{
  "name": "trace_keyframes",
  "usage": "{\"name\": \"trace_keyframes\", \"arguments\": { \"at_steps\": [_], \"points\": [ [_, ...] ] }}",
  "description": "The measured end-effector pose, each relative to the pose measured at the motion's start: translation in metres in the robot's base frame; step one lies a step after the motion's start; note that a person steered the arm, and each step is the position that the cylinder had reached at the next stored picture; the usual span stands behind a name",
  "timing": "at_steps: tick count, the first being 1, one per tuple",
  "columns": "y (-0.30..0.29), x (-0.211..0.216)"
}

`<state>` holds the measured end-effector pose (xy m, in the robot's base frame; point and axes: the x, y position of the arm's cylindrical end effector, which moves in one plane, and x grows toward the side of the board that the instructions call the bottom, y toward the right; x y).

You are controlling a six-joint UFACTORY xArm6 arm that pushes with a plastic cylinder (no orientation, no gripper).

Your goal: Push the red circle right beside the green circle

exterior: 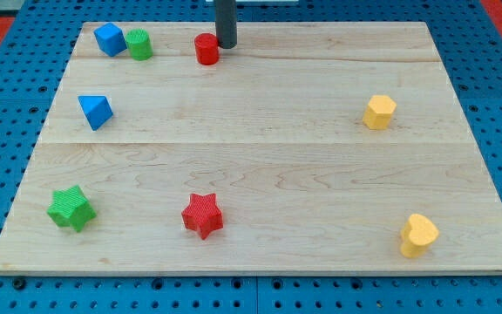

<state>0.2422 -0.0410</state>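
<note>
Item: red circle [206,49], at the view's top of the bench [260,166], left of centre. Your target, the green circle [139,44], sits further to the view's left, apart from it, touching or just beside a blue block [109,39].

Item: my tip [226,45], just beside the red circle on its right, apparently touching. No jaws on this rod, so nothing opens or holds.

Key relation: tip, red circle and green circle lie nearly in line; a leftward push should close the gap.

wooden board [260,166] with 8 blocks
</note>
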Motion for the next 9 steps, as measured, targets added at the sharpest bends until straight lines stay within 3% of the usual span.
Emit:
{"name": "trace_keyframes", "arguments": {
  "at_steps": [3,4,7,9],
  "points": [
    [-0.061,0.087],
    [-0.094,0.088],
    [-0.058,0.047],
    [-0.074,0.013]
  ]
}}
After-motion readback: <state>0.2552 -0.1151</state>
